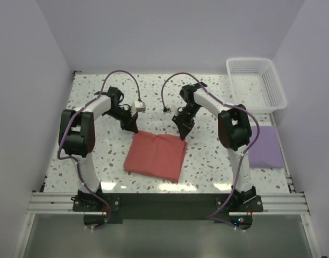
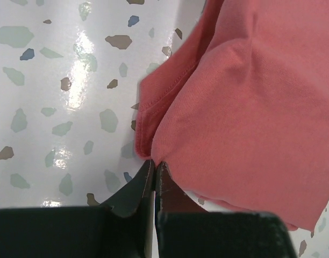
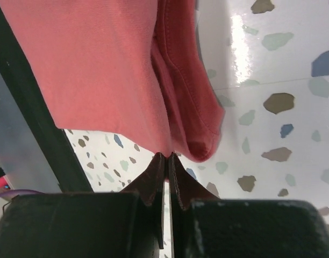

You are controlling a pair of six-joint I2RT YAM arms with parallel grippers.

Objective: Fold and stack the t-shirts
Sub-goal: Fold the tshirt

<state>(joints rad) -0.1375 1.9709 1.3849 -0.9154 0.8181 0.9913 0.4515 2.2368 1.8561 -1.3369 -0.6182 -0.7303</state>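
The salmon red t-shirt (image 1: 156, 156) lies folded in the middle of the table. My left gripper (image 1: 131, 128) is shut on its far left corner (image 2: 170, 134); the cloth hangs from my closed jaws just above the table. My right gripper (image 1: 184, 132) is shut on the far right corner (image 3: 180, 107), the hem bunched beside the jaws. The pale lavender t-shirt (image 1: 266, 146) lies as a folded rectangle at the right, beside the right arm.
A white lattice basket (image 1: 257, 83) stands at the back right corner. A small white block (image 1: 138, 106) on a cable hangs near the left arm. The table's metal front rail (image 1: 164, 201) runs along the near edge.
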